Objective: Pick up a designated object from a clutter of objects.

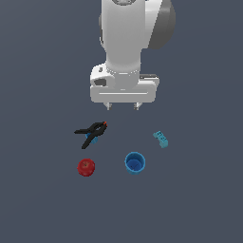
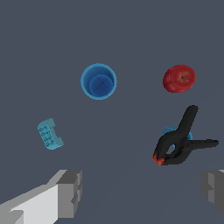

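- pincer (image 1: 123, 107) spread, empty, hovering above the dark worktop (image 1: 42, 204).
- round bright-blue plastic cup (image 1: 135, 163) upright, mouth up, at 5 o'clock of the pincer in the exterior view, apart from the clutter.
- likely light, stiff, slick; pinch across one wall at the rim.

A flat dark grey floor (image 1: 42, 199) carries four small items, all apart: a blue cup (image 1: 135, 163) standing upright, a red apple (image 1: 86, 167) at the exterior view's left, a black clamp (image 1: 91, 132) beyond the apple, and a teal brick (image 1: 161, 139) at the right.
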`<action>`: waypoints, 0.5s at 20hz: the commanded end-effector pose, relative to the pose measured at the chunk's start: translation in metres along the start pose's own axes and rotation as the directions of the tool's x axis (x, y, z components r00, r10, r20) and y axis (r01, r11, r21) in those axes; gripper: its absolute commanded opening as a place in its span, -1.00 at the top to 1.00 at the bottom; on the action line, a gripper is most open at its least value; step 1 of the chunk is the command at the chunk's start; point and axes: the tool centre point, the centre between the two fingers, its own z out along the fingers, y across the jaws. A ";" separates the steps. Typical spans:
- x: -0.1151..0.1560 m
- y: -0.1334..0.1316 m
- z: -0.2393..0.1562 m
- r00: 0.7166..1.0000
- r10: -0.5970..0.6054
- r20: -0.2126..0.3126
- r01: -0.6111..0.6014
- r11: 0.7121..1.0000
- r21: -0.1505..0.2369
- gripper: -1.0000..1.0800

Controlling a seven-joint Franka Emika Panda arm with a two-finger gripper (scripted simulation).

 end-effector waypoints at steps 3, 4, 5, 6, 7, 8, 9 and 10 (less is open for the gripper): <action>0.000 0.000 -0.001 1.000 -0.001 0.000 0.001 1.000 -0.002 -0.23; 0.000 -0.001 -0.002 1.000 -0.002 0.001 0.002 1.000 -0.005 -0.23; -0.001 -0.001 -0.003 1.000 -0.003 0.001 0.003 1.000 -0.008 -0.23; -0.001 -0.002 -0.004 1.000 -0.004 0.001 0.004 1.000 -0.011 -0.23; -0.001 -0.002 -0.004 1.000 -0.004 0.002 0.004 1.000 -0.012 -0.23; -0.001 -0.002 -0.004 1.000 -0.004 0.002 0.004 1.000 -0.012 -0.23; -0.001 -0.002 -0.004 1.000 -0.004 0.002 0.004 1.000 -0.012 -0.23; -0.001 -0.002 -0.004 1.000 -0.005 0.002 0.005 1.000 -0.011 -0.23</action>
